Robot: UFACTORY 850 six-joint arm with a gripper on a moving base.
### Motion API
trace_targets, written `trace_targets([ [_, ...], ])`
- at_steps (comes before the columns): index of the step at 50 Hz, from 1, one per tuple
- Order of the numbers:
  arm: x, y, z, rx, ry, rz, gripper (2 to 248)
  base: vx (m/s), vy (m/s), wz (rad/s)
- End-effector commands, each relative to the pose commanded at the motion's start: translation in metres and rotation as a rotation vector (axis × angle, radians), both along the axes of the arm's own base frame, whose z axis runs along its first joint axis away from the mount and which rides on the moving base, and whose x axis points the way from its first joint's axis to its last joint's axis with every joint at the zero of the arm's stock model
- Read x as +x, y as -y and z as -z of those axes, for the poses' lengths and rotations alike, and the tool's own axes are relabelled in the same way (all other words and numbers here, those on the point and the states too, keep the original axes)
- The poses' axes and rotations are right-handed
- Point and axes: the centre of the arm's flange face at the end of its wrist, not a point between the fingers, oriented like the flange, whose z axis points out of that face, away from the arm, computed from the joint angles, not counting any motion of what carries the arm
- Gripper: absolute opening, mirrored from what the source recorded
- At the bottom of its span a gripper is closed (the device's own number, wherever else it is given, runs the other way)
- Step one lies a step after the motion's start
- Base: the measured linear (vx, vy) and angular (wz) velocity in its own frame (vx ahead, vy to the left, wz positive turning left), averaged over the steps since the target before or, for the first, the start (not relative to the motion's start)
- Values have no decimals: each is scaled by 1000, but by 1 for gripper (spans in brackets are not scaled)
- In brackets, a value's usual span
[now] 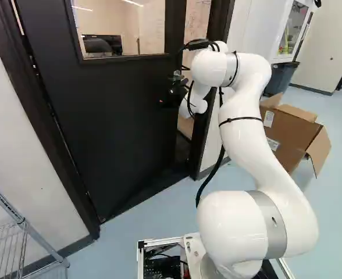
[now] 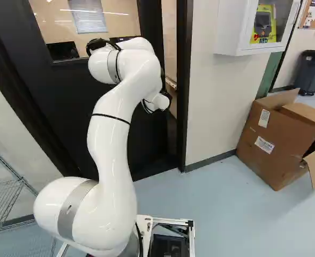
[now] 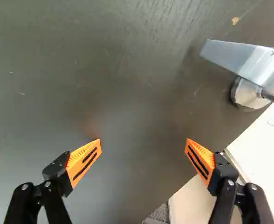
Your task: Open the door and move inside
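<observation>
I see the door (image 1: 113,128) ahead standing ajar, so unlatched, I judge; swinging it wide and driving my base (image 2: 171,220) inside remain. My arm (image 1: 246,128) reaches forward, bent, its gripper (image 3: 143,140) facing the panel beside the handle (image 3: 249,60), fingers wide apart, gripping nothing

Arm (image 1: 246,139): glossy wht, smooth rounded segs. Wide gry band (image 1: 270,224) w/ small dark mark on big joint well apart from tool (image 1: 174,90); thin blk strap (image 1: 239,120) round link nearer it. Blk cable (image 1: 213,174) behind, thin blk wires (image 1: 189,104) by tool. Tool (image 3: 143,140) up close: blk linkages, slvr screws (image 3: 47,184), wedge-shaped orange pads (image 3: 84,161), fine ribs, 2 blk slots ea. Base frame (image 2: 173,220) slvr, blk parts (image 1: 162,266) inside.
</observation>
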Motion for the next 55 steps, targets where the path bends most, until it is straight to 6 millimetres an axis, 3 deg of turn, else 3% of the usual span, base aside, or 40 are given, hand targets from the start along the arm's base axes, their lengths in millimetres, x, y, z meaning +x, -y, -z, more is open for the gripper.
trace_targets([
  [34,63,-34,17,-7,93,-50,247,0,0,0],
  [46,68,-37,19,-8,101,-54,247,0,0,0],
  [55,61,-37,17,-7,89,-54,247,0,0,0],
])
